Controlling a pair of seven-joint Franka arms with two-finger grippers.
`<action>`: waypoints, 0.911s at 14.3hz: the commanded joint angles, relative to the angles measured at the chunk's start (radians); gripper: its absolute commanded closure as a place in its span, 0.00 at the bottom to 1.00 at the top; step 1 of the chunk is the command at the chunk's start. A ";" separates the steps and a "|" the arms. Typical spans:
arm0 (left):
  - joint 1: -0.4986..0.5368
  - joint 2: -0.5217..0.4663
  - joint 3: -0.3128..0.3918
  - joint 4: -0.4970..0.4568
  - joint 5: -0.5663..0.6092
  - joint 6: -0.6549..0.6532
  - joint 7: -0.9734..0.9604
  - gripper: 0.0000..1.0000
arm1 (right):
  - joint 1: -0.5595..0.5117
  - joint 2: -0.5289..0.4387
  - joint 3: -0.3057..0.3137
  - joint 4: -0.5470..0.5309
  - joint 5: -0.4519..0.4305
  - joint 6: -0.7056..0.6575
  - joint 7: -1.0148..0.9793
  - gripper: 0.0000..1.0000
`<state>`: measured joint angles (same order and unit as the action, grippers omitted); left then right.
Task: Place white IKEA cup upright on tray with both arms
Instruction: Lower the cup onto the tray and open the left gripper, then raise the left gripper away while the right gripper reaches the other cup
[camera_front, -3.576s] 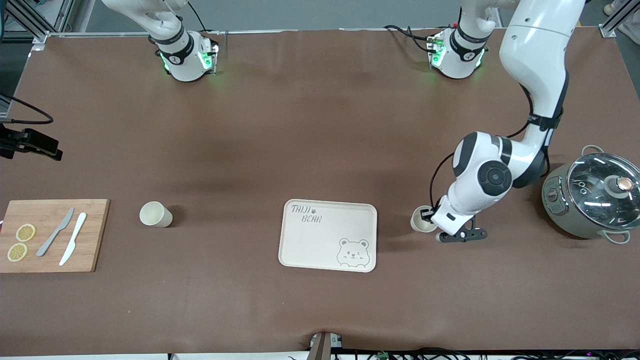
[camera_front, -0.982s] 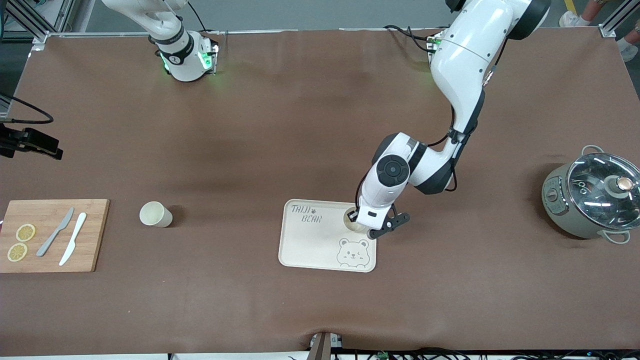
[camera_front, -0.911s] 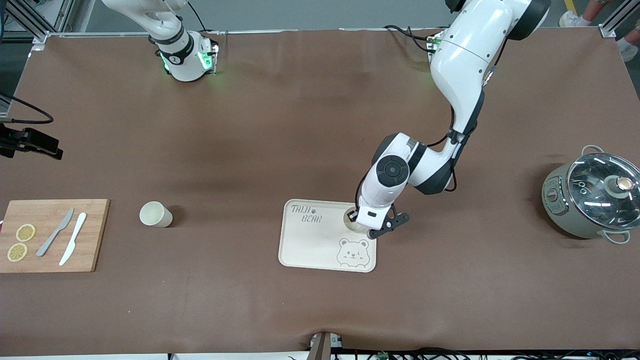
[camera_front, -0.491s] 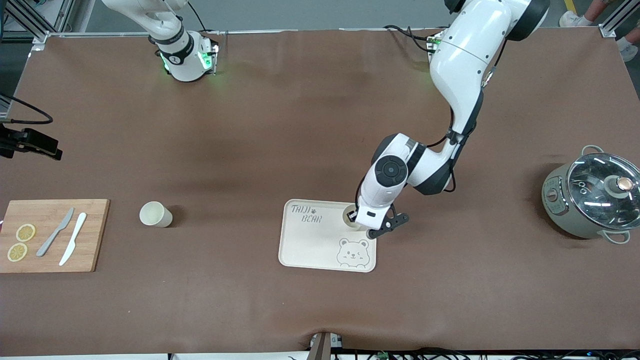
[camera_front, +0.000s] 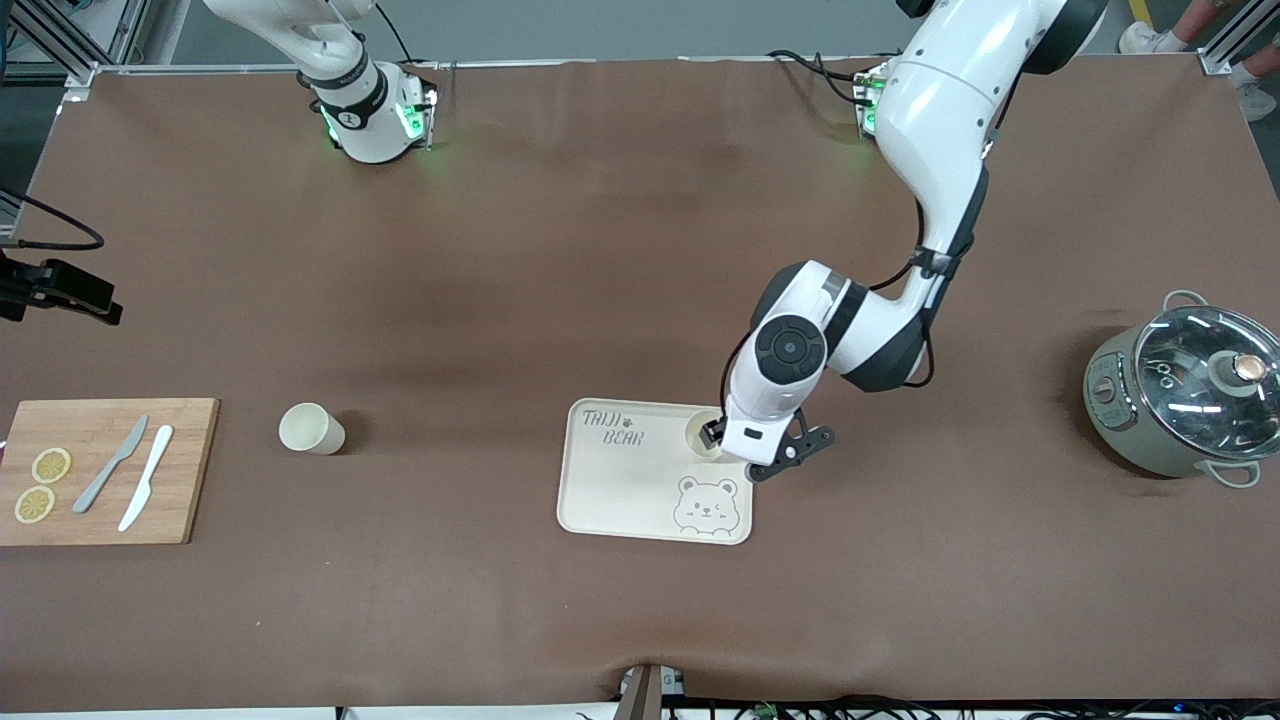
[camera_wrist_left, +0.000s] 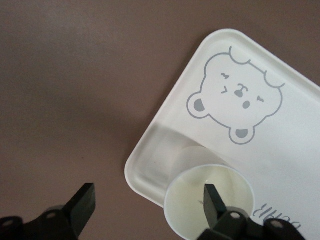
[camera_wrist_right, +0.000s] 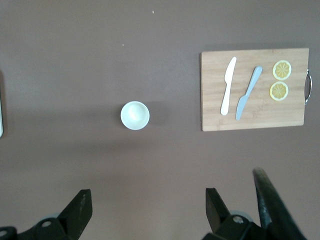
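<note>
Brown desk carrying "TAIJI BEAR" tray, white cup standing upright on it, left tool spread open around cup, right tool waiting released high at left edge, away from second cup

High front camera, downward wrist cameras, tray shared

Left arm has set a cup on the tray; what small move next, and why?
Probably lift the left gripper straight up. Its fingers are spread, one inside the cup, which stands upright on the tray corner, so a sideways exit could tip it. The second cup waits well away from the right gripper.
</note>
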<state>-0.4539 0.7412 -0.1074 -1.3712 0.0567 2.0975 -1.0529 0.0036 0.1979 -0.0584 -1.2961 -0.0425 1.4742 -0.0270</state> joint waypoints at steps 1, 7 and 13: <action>0.029 -0.054 -0.003 0.029 0.017 -0.069 -0.006 0.00 | 0.031 0.006 -0.003 -0.009 0.000 0.011 -0.014 0.00; 0.196 -0.149 0.014 0.031 0.020 -0.114 0.221 0.00 | 0.044 0.063 -0.008 -0.046 0.004 -0.028 -0.041 0.00; 0.305 -0.216 0.045 0.029 0.132 -0.178 0.548 0.00 | 0.042 0.118 -0.009 -0.054 -0.052 0.063 -0.086 0.00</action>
<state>-0.1705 0.5785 -0.0607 -1.3298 0.1664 1.9756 -0.5788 0.0506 0.2831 -0.0699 -1.3470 -0.0666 1.4942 -0.0675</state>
